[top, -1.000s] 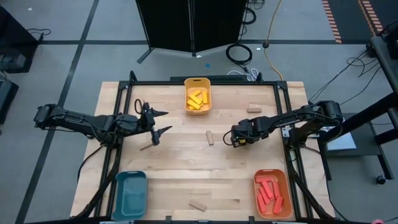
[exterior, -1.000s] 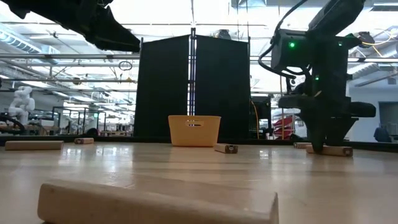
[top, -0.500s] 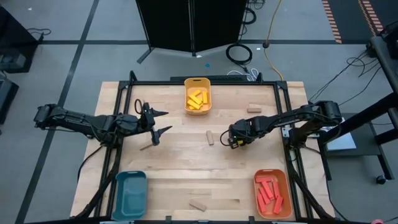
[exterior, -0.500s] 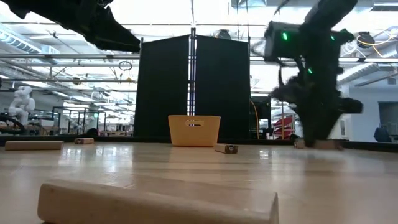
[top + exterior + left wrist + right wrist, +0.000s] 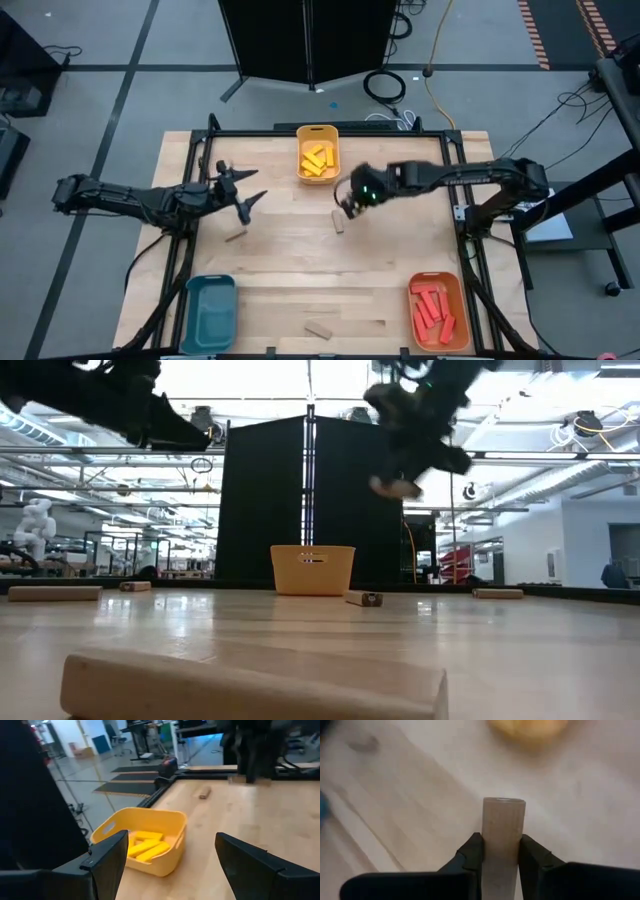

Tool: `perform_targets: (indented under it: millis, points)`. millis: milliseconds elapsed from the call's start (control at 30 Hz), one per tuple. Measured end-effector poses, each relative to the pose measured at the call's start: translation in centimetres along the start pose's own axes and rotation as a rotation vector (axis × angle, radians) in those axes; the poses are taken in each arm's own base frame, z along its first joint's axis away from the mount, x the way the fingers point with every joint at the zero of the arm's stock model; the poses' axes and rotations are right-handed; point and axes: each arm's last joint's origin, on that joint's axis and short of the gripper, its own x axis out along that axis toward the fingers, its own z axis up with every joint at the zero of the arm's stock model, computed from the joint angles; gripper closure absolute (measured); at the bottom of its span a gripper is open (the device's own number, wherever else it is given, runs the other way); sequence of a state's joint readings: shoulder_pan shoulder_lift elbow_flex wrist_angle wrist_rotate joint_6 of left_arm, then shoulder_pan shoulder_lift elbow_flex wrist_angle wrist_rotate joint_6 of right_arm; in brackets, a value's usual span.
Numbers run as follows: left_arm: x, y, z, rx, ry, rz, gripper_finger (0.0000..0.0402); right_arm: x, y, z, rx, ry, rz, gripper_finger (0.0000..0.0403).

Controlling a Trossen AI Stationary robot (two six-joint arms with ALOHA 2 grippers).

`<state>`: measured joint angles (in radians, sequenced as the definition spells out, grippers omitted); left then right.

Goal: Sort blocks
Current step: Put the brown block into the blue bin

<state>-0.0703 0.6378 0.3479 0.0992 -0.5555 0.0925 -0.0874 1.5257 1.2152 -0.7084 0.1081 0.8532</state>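
At the near edge of the desk (image 5: 400,250) a tan block (image 5: 319,328) lies flat, looming large in the low view. On either side of it sit two trays: a teal tray (image 5: 210,310) at the near left corner, and an orange tray (image 5: 438,310) at the near right corner with red blocks (image 5: 434,308) lying inside. Farther in, around the middle of the desk, a tan block (image 5: 338,221) lies on the wood, and another thin one (image 5: 235,237) lies to its left, below the left arm. Just above the middle block hangs the right pincer (image 5: 350,203), lifted clear of the desk; its fingers (image 5: 473,851) are clamped on both sides of a tan wooden block (image 5: 503,832) that sticks out forward between them. To the left, the left pincer (image 5: 240,190) hovers over the desk with its two fingers spread wide apart and nothing between them. At the far edge, in the middle, stands a yellow tray (image 5: 318,157) with yellow blocks (image 5: 317,160) piled inside; the left wrist view looks straight at it. To the right of that tray, near the far right corner, one more tan block (image 5: 407,174) lies flat on the wood.
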Motion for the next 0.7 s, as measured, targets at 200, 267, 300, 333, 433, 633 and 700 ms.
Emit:
perform_targets:
  millis: [200, 267, 300, 333, 433, 633, 700]
  points:
    - [-0.7, 1.4, -1.0, -0.039, -0.026, 0.058, 0.0107, -2.2, -0.1, 6.2, -0.056, -0.212, 0.059, 0.0352]
    - [-0.8, 1.5, -1.4, -0.042, -0.025, 0.059, 0.0107, -1.9, -0.4, 7.9, -0.069, -0.243, 0.051, 0.0352]
    - [-0.8, 1.7, -1.5, -0.044, -0.026, 0.065, 0.0107, -1.8, -0.6, 8.6, -0.077, -0.246, 0.049, 0.0352]
    - [-0.8, 1.8, -1.7, -0.045, -0.024, 0.073, 0.0107, -1.5, -0.8, 9.3, -0.082, -0.246, 0.057, 0.0352]
    - [-0.8, 1.9, -1.8, -0.068, -0.019, 0.077, 0.0107, -0.4, -0.7, 10.7, -0.106, -0.226, 0.091, 0.0352]
    - [-0.7, 2.0, -1.8, -0.07, -0.021, 0.047, 0.0107, 2.6, 2.5, 10.1, -0.204, -0.143, 0.196, 0.0351]
    - [-0.7, 2.1, -1.8, -0.071, -0.023, 0.049, 0.0107, 3.5, 3.8, 9.4, -0.234, -0.121, 0.206, 0.0351]
